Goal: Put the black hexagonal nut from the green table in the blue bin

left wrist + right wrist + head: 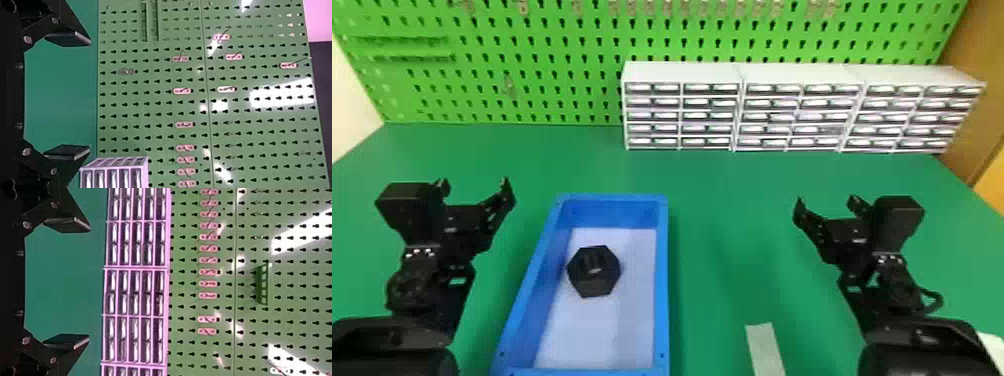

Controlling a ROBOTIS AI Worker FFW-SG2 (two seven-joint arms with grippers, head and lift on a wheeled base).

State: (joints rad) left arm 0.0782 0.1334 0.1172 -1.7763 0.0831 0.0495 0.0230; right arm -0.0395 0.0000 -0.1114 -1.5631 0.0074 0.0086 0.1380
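The black hexagonal nut [594,281] lay inside the blue bin [662,280], the placing seemingly done, and with the left gripper [474,186] and right gripper [827,202] both spread wide and empty, I reckoned only leaving it be remained.

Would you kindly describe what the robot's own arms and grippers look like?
The left arm and right arm are black, with small white specks at the wrists. The left gripper and right gripper look alike: angular black linkages, flat dark jaws, pale round screw heads and a boxy black housing alongside. A black cable loops at the right wrist.
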